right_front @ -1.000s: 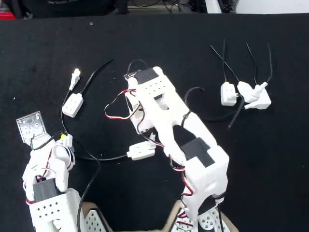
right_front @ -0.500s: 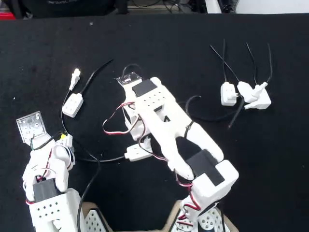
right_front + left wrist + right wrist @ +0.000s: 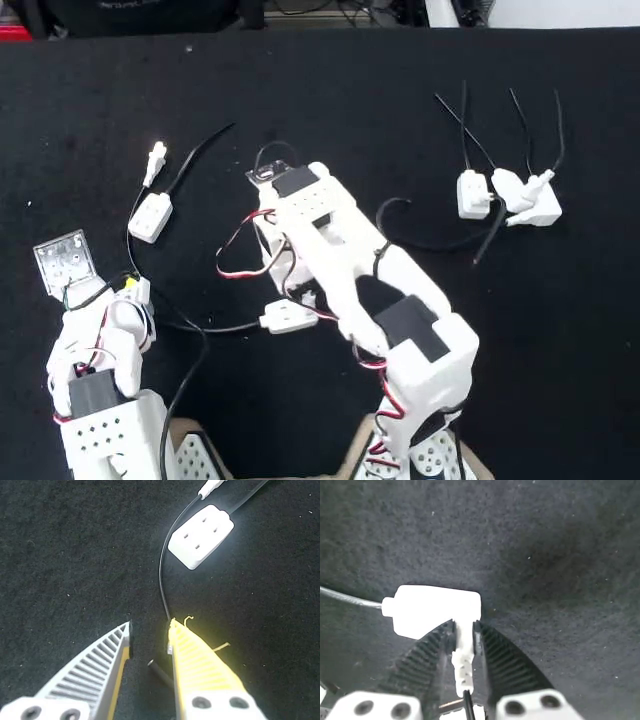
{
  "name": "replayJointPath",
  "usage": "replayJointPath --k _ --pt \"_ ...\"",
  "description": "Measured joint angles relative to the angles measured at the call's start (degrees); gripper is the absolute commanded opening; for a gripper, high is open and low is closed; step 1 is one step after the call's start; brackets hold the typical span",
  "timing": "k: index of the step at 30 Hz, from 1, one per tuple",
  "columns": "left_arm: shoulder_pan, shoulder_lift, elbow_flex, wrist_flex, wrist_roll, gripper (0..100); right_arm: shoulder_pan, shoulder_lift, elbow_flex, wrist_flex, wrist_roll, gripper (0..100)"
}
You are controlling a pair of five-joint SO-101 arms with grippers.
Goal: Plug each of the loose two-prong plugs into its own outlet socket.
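One plug (image 3: 463,655), pinched tight in the right gripper (image 3: 463,626), points lengthwise straight at the outlet socket (image 3: 432,607) touching its tip

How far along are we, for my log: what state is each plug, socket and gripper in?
left gripper: open, empty.
left socket: empty, slots facing up.
loose plug: unplugged, lying beside the left socket.
right gripper: shut on a plug.
near socket: a plug's tip at its face.
held plug: tip at the near socket; seating unclear.
far right sockets: cannot tell, too small.
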Motion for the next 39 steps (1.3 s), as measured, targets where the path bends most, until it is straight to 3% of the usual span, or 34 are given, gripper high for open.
replayJointPath --k 6,12,18,21,26,33,39 --pt "-0.18 0.0 0.0 0.0 0.0 13 -0.26 -4.84 6.86 -6.59 -0.62 3.1" --pt "-0.18 0.0 0.0 0.0 0.0 13 -0.79 -9.58 8.35 -7.56 2.64 27.0" --pt "-0.18 0.0 0.0 0.0 0.0 13 -1.49 -10.46 1.58 -2.9 9.32 27.2" --pt "-0.97 0.0 0.0 0.0 0.0 13 -2.99 -10.46 -3.52 0.35 15.82 27.2" --pt "-7.12 0.0 0.0 0.0 0.0 13 -8.18 -10.55 -4.84 4.48 34.55 27.2" --pt "-9.58 0.0 0.0 0.0 0.0 13 -8.62 -10.55 9.32 -2.2 60.57 27.2" --pt "-9.58 0.0 0.0 0.0 0.0 13 -8.53 -10.55 20.22 -14.15 66.02 26.7"
